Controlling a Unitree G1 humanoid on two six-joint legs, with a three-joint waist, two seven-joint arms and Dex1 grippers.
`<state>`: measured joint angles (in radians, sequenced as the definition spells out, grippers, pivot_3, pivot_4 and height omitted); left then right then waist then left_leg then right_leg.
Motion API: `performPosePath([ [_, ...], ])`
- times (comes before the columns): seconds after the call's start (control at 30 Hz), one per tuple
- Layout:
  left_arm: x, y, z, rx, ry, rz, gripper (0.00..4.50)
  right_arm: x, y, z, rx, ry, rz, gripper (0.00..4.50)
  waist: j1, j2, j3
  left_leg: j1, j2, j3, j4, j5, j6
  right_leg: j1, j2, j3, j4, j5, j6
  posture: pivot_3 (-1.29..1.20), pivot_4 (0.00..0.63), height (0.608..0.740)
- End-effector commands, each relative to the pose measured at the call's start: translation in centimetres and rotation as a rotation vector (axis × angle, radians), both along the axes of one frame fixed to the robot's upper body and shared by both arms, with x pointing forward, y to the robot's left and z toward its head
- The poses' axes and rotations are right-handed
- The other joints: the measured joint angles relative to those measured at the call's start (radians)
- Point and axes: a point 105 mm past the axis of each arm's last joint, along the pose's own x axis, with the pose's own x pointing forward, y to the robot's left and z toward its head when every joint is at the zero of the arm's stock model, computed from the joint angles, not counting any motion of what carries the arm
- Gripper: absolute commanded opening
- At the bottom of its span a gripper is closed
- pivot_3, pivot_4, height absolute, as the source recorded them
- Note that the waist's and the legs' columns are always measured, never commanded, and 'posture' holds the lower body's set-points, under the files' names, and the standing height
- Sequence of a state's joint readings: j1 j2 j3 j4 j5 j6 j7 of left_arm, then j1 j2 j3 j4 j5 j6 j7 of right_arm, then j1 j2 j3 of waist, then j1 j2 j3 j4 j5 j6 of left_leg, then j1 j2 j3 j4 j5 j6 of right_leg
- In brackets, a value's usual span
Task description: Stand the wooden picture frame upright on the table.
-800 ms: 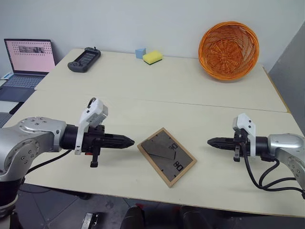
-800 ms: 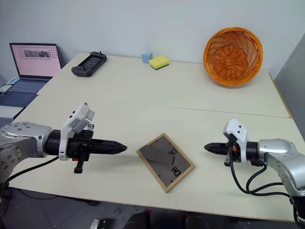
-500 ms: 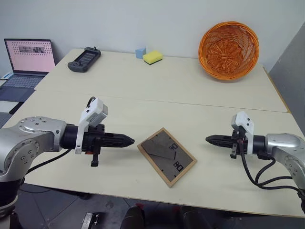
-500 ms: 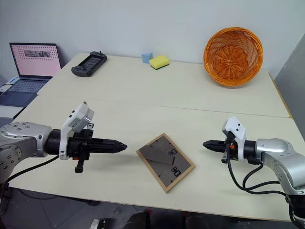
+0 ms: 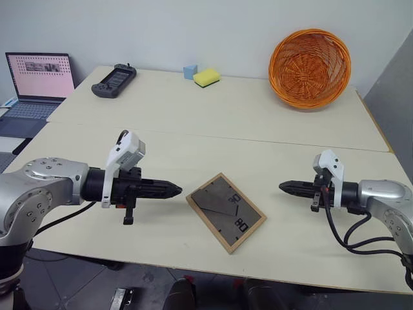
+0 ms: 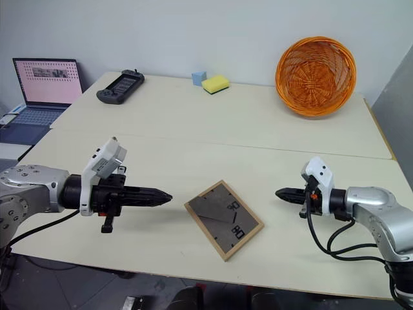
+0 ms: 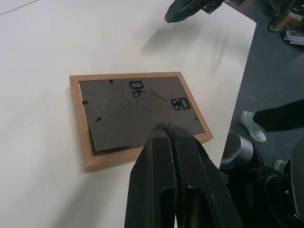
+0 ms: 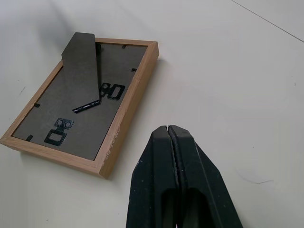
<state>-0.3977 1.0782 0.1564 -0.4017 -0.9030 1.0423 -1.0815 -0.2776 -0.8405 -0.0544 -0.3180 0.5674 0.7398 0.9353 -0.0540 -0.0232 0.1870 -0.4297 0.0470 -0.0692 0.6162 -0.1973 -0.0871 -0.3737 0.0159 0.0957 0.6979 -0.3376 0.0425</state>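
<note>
The wooden picture frame (image 5: 226, 212) lies face-down on the tabletop (image 5: 258, 123), long axis diagonal, between both grippers. The left gripper (image 5: 175, 190), fingers together, sits nearer it; the right gripper (image 5: 284, 188), fingers together too, hangs farther off.

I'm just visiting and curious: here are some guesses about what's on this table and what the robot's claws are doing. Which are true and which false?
1. The wooden picture frame lies flat with its dark back facing up. True.
2. The left claw is gripping the frame. False: it is shut on nothing and hangs beside the frame, apart from it.
3. The right claw is shut and holds nothing. True.
4. The orange basket sits right beside the frame. False: it is at the far side of the table.
5. The frame lies between the two claws. True.
</note>
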Motion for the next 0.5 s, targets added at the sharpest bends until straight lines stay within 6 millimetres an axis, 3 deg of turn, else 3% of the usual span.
performPosePath([
  [0.03, -0.3, 0.1, 1.0, 0.006, -0.043, -0.014, 0.00, 0.1, 0.2, 0.7, 0.003, -0.041, 0.005, 0.01, 0.000, 0.000, 0.000, 0.000, 0.000, 0.000, 0.000, 0.000, 0.000, 0.000, 0.000, 0.000, 0.000, 0.000, 0.000, 0.00, 0.150, 0.740],
  [0.2, -0.7, 0.1, 0.6, 0.030, -0.026, -0.030, 0.00, 0.1, 0.2, 0.4, -0.001, -0.041, -0.001, 0.01, 0.000, 0.000, 0.000, 0.000, 0.000, 0.000, 0.000, 0.000, 0.000, 0.000, 0.000, 0.000, 0.000, 0.000, 0.000, 0.00, 0.150, 0.740],
  [0.5, -3.0, 0.5, -4.6, 0.112, 0.128, -0.055, 0.00, 0.7, 1.5, -3.6, -0.047, -0.044, -0.007, 0.01, -0.001, 0.000, 0.000, 0.000, 0.000, 0.000, 0.001, 0.000, 0.000, 0.000, 0.000, 0.000, 0.001, 0.000, 0.000, 0.00, 0.150, 0.740],
])
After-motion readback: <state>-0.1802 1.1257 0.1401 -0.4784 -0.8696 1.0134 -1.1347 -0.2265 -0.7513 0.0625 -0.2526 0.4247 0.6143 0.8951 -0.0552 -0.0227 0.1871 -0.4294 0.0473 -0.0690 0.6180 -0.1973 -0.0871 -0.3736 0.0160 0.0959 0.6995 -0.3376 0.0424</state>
